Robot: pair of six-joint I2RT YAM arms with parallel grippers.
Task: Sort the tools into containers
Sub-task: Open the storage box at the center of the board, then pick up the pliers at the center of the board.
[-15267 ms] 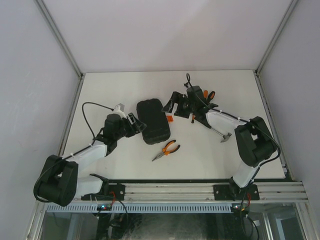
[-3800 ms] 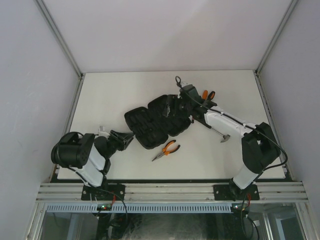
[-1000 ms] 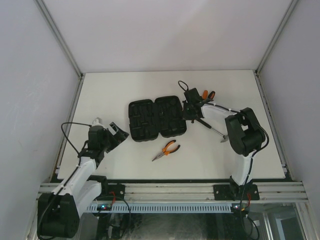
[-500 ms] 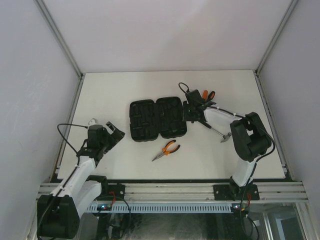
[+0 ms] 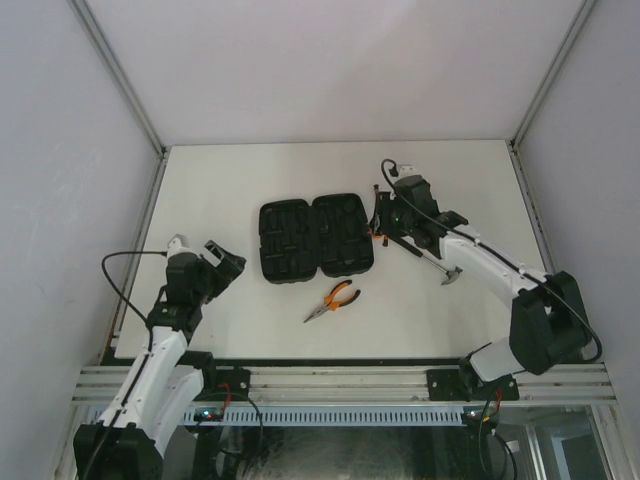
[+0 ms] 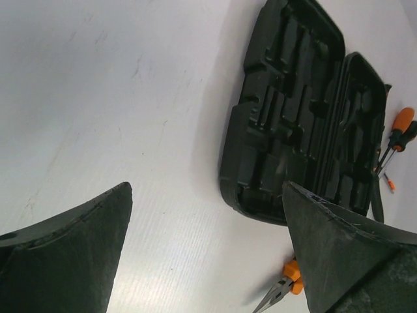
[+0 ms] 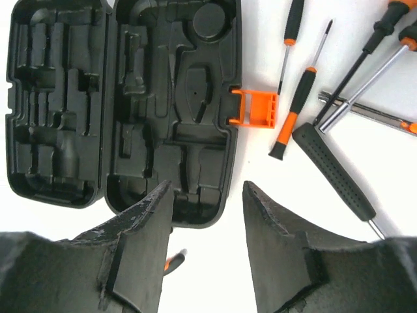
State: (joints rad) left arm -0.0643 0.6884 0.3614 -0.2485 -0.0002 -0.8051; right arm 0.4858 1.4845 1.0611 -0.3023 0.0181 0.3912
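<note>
A plain white matte tabletop fills the floor of a small booth, closed in by pale, bare wall panels on the left, far and right sides, with slim aluminium posts running up the far corners. An aluminium rail crosses the near edge and carries both arm bases.

The black rounded-rectangular plastic clamshell case lies opened flat near the middle of the tabletop, moulded slots facing up and holding nothing, its small orange latch sticking out on the right side. The orange-handled pliers lie on the bare surface just in front of the case. Right of the latch, thin orange-and-black-handled screwdrivers lie loosely together, and the small metal hammer with a black handle lies by them.

The left hand sits well left of the case, jaws spread wide and empty. The right hand hangs above the case's right edge, jaws parted, gripping nothing.
</note>
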